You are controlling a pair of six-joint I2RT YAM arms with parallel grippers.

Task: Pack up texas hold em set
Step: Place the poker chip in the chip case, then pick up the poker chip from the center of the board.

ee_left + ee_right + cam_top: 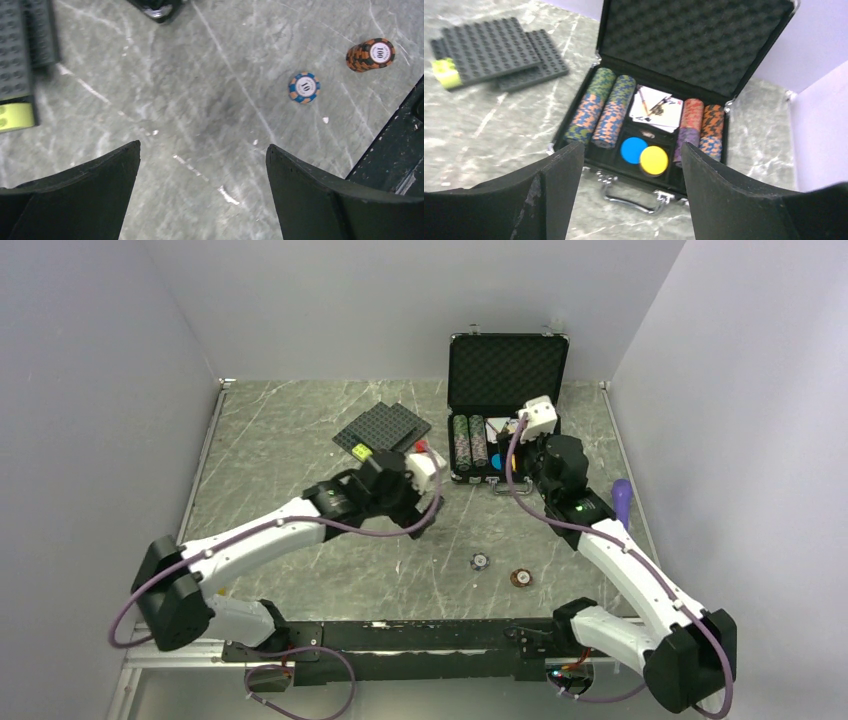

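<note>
My right claw (631, 150) hangs spread and empty before the open briefcase (694, 40) at the counter's (290, 440) far right; its tray holds chip rows (599, 107), cards (655, 107), a blue disc (633, 149) and a yellow disc (654, 160). My left claw (202, 150) is spread wide above bare counter, a blue chip (304, 88) and an orange stack (370, 54) lying loose nearby.

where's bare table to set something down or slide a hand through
Bare table runs from the left wall to the studded plates. Another open patch lies between the left arm and the blue chip, by the front rail. Crowded: in front of the case, between the left tool and right arm.
</note>
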